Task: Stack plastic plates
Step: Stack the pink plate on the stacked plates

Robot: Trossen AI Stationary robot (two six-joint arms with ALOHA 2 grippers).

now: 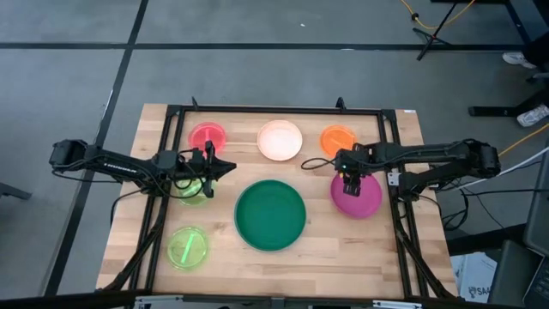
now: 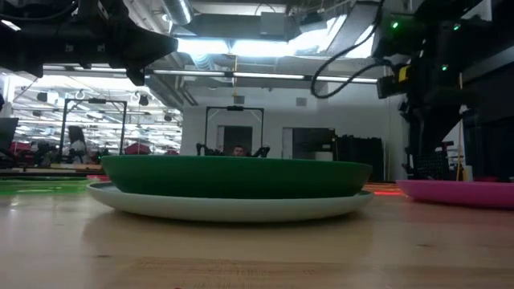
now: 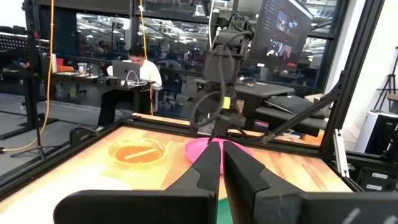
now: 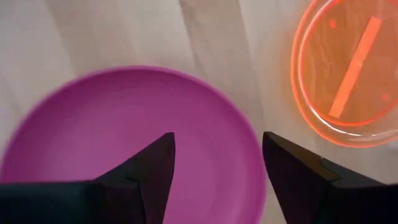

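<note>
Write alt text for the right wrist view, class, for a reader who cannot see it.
The right gripper hangs with open jaws directly above a magenta plate lying flat on the wooden table. Beside the plate, apart from it, sits a translucent orange plate.

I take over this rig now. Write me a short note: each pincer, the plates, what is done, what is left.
Right pincer: open, above the magenta plate, holding nothing.
Left pincer: shut, empty, over the table's left side.
Done: dark green plate sits on a pale plate at centre.
Left: magenta, cream plate, red plate, orange plate, two neon green plates all unstacked.
</note>
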